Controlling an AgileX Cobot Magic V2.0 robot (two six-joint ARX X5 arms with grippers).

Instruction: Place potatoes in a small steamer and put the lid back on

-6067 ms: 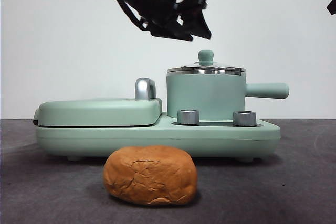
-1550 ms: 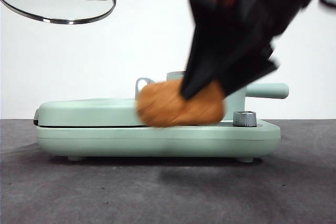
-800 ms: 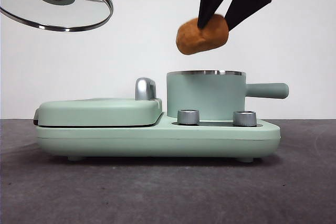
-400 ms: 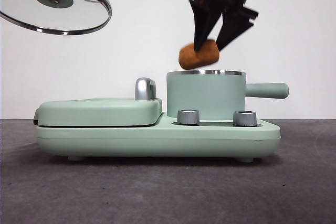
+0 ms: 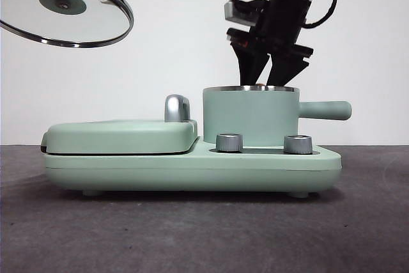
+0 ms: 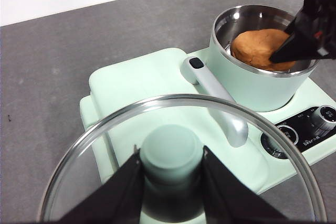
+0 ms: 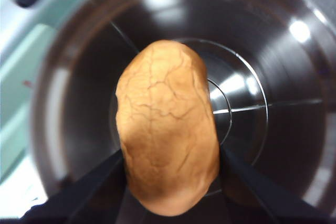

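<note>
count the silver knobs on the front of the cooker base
2. One knob sits below the small steamer, toward the griddle side; the other knob is under the steamer's side handle. None looks hidden.

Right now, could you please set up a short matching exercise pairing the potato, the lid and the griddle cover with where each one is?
Things:
1. potato
2. lid
3. griddle cover

Places:
A. shut flat on the cooker, beside the small steamer
B. held up in the air by the left gripper
C. inside the small steamer, between the right gripper jaws

Pairs: 1-C, 2-B, 3-A
</note>
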